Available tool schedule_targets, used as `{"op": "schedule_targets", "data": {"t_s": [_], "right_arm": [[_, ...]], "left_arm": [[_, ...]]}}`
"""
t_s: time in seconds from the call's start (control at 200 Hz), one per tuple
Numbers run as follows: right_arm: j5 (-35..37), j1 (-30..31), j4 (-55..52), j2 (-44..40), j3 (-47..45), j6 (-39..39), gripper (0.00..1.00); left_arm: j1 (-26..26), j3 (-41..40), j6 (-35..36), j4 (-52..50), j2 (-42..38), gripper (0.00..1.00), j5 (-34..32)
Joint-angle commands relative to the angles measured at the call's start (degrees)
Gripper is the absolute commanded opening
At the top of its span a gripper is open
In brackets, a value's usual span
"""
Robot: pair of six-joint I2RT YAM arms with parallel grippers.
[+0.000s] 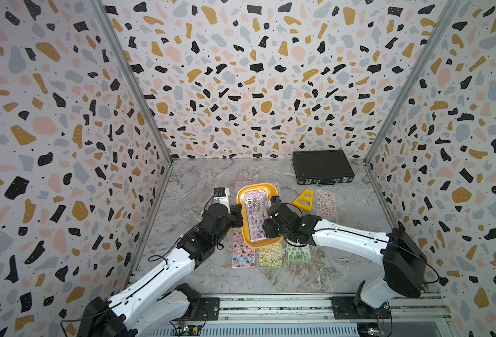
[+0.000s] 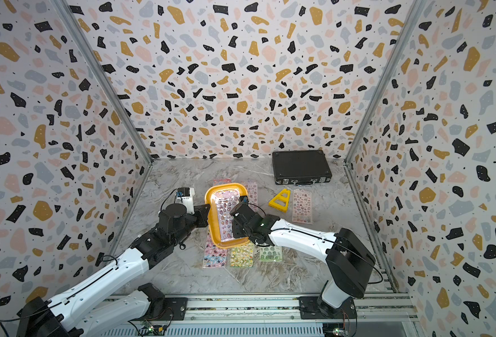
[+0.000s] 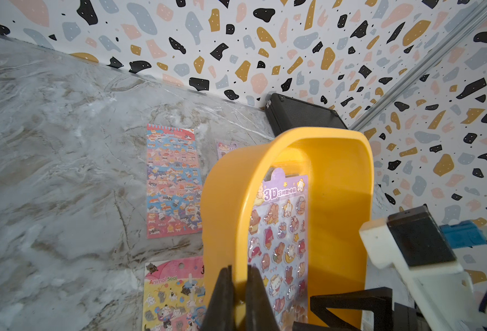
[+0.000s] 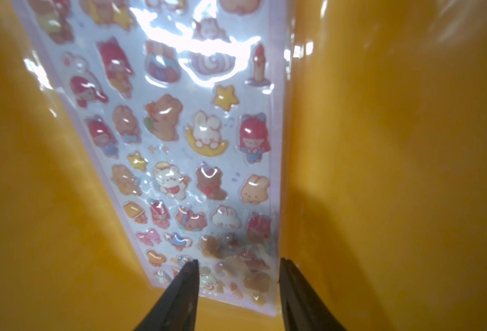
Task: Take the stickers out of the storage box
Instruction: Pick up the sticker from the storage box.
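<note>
Stickers (image 1: pixel 255 214), one in storage box (image 1: pixel 259 244), six outside

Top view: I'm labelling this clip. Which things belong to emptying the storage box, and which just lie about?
Job: storage box; sticker sheet inside it; sticker sheets lying around it; left gripper, clamped on its rim; right gripper, open above that sheet.
Lying about: black briefcase; yellow triangular piece.

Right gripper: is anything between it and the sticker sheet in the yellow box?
Nothing visible. The right gripper, open, hangs just over the sticker sheet inside the storage box; the left gripper clamps its rim.
</note>
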Motion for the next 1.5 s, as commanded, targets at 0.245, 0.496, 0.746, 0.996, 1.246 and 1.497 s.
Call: {"op": "schedule_targets", "data": {"t_s": [0.245,0.496,0.746,0.996,1.246,1.497], "right_arm": [[9.13,1.08,0.24,3.73,3.12,-2.89,0.54],[-0.75,0.67,6.2,1.97,1.59,-2.82,0.46],[-14.84,-2.61,12.13,-1.9,-2.14,1.51,0.36],[-25.17,-5.39,16.72,-6.46,-5.25,5.65,0.3],[-31.19,-6.47,13.78,-6.65,-4.25,6.62,0.3],[-40.47,-8.66,18.41,-3.86,-4.59,11.32,0.4]], "left_arm": [[0.03,-0.3,-0.08,5.75,-1.15,0.0,1.44],[0.03,-0.3,-0.12,5.66,-0.89,0.0,1.11],[0.03,-0.3,-0.12,5.42,-1.15,0.0,0.92],[0.03,-0.03,-0.23,5.17,-0.54,0.0,0.88],[0.03,0.14,-0.21,5.11,0.13,0.0,1.02],[0.03,0.14,-0.14,5.19,0.19,0.0,1.04]]}}
